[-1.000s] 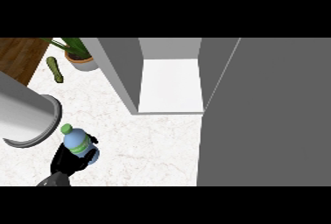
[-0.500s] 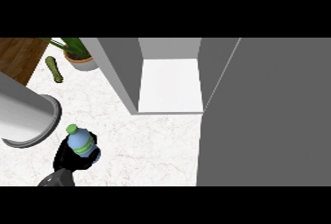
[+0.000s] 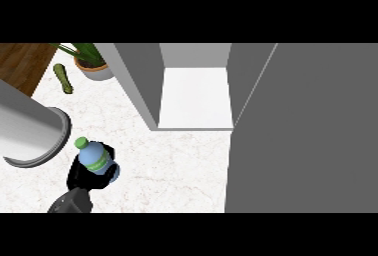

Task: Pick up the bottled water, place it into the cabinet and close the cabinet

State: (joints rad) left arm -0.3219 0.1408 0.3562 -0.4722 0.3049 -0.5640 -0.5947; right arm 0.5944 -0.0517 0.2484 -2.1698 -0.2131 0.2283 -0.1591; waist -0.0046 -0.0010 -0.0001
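**Counter layout: cabinet in the middle, bottle at the near left**

The open cabinet (image 3: 140,80) stands at the back centre of the counter (image 3: 177,170). Its door (image 3: 303,130) is swung out along the right side and reaches to the near edge. At the near left, the bottled water (image 3: 94,159) sits in the left hand (image 3: 83,179), above the counter and in front of the cabinet's left wall. Just left of the bottle is a large cylindrical vessel (image 3: 29,135). Behind that, at the far left, lies a small long vegetable (image 3: 63,78). A potted plant (image 3: 92,62) stands just to its right, beside the cabinet's left wall.

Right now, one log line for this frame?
left hand: fingers shut on bottle | right hand: not in view | cabinet: open | bottle: not yet in cabinet
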